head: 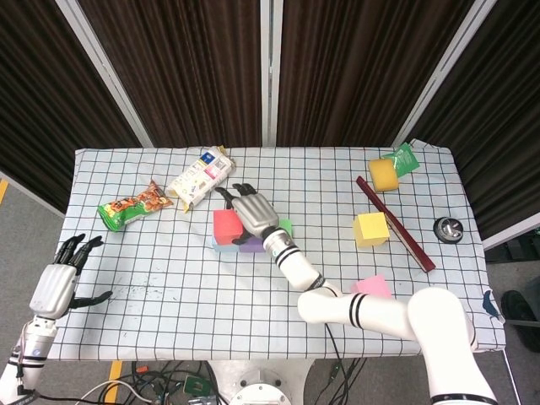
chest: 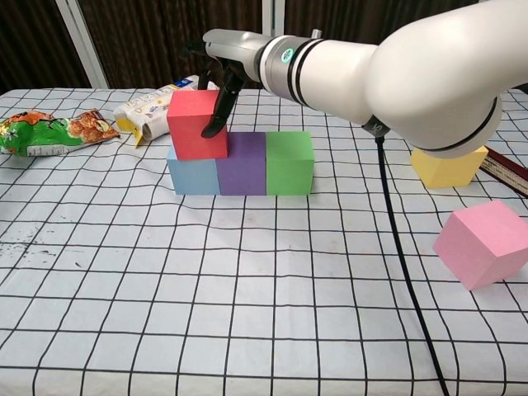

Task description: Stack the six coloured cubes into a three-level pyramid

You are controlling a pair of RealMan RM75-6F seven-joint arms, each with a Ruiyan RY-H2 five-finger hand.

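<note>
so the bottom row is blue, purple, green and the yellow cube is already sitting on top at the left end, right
Not quite: the cube on top at the left end is the red cube, as the chest view shows. The yellow cube sits on the table, apart on the right. The bottom row is blue cube, purple cube, green cube.

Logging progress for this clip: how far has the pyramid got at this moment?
Done: the bottom row of blue cube, purple cube and green cube stands side by side. In hand: the red cube sits on the second level, over the blue-purple end, with the right hand gripping it. Left: the yellow cube and pink cube lie loose on the table. The left hand holds nothing.
</note>
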